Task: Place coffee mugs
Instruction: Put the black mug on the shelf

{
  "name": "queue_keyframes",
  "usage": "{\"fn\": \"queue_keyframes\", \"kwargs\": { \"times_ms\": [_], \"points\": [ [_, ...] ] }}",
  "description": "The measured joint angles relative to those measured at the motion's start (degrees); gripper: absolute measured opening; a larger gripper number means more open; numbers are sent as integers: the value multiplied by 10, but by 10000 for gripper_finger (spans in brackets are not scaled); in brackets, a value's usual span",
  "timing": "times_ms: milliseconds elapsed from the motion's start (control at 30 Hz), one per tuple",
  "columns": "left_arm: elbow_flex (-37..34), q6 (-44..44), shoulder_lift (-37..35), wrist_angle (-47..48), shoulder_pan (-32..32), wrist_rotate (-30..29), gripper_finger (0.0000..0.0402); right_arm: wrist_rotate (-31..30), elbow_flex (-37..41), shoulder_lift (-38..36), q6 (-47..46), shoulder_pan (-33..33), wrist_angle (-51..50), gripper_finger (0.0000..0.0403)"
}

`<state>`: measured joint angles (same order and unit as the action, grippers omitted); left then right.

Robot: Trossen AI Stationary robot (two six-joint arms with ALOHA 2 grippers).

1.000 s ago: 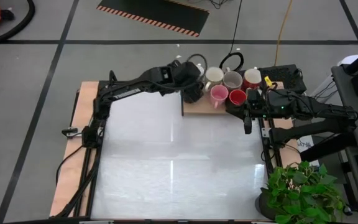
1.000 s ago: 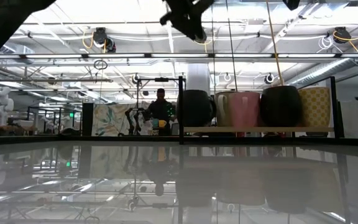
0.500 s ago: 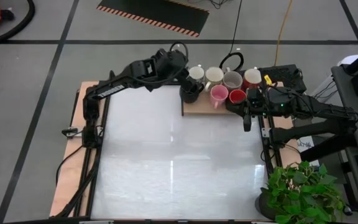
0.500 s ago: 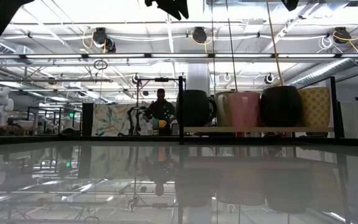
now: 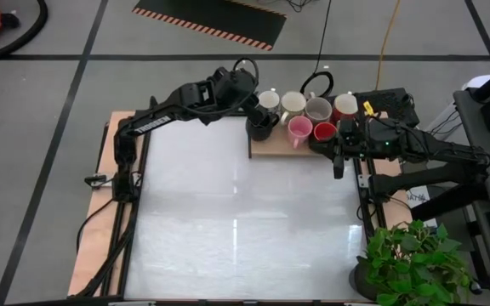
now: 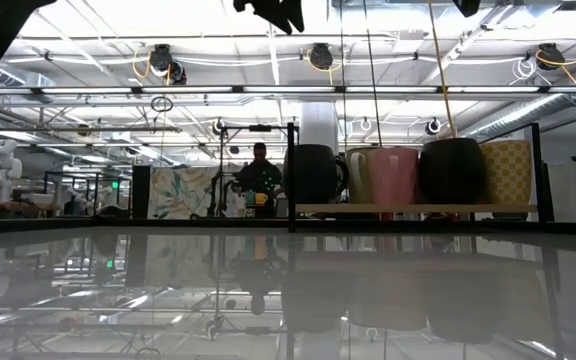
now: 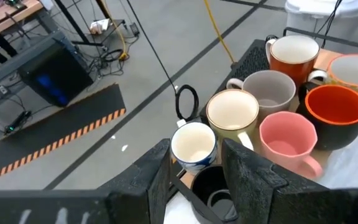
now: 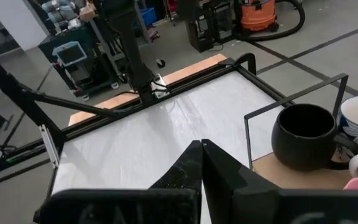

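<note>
Several coffee mugs stand on their bases on a wooden board (image 5: 272,150) at the table's far right: a black one (image 5: 262,128), a white one with blue marks (image 7: 193,144), a cream one (image 7: 232,113), a grey one (image 7: 270,90), a pink one (image 7: 286,134) and a red-lined one (image 7: 335,111). My left gripper (image 7: 196,151) hangs open and empty above the black and white mugs, at the board's left end (image 5: 250,99). My right gripper (image 5: 339,168) waits shut at the board's right end, holding nothing.
A thin black frame (image 8: 294,90) rises around the board. The white tabletop (image 5: 236,221) stretches bare in front of it. A potted plant (image 5: 411,263) stands at the near right corner. A black box (image 5: 385,100) and cables lie behind the mugs.
My left gripper has risen from just over the black mug and drawn back toward the table's far left, with its fingers the same distance apart. The black mug stays on the board. For the last half second little has moved.
</note>
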<state>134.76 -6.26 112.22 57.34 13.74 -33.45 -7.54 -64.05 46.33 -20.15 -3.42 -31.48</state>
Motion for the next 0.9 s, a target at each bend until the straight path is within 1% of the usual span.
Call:
{"fn": "queue_keyframes", "kwargs": {
  "times_ms": [67,100,133,200,267,367,433,500,567,667,800,900],
  "points": [
    [0,-1,-4,16,0,1,147,-9,0,2,-14,0,0,0],
    [0,-3,-6,27,-1,1,147,-23,0,4,-28,0,0,0],
    [0,-7,-7,37,-2,0,147,-43,0,10,-54,0,3,0],
    [0,-22,-12,79,-3,-2,147,-54,0,31,-99,-5,13,0],
    [0,-34,-15,134,-1,-1,147,-23,-1,63,-107,-11,30,0],
    [-3,-49,-16,226,8,3,147,45,-1,127,-98,-19,73,0],
    [-18,-52,-16,266,17,5,147,86,0,176,-88,-25,120,0],
    [-41,-34,-16,284,28,15,144,131,-8,220,-78,-38,164,0],
    [-67,-7,-16,284,43,26,132,169,-40,264,-70,-54,184,0],
    [-114,47,-16,261,74,48,109,197,-105,328,-36,-77,168,0],
    [-193,124,-18,169,124,112,88,189,-228,394,25,-117,117,0],
    [-250,163,-26,83,162,157,85,162,-322,436,49,-159,38,0]
  ]
}}
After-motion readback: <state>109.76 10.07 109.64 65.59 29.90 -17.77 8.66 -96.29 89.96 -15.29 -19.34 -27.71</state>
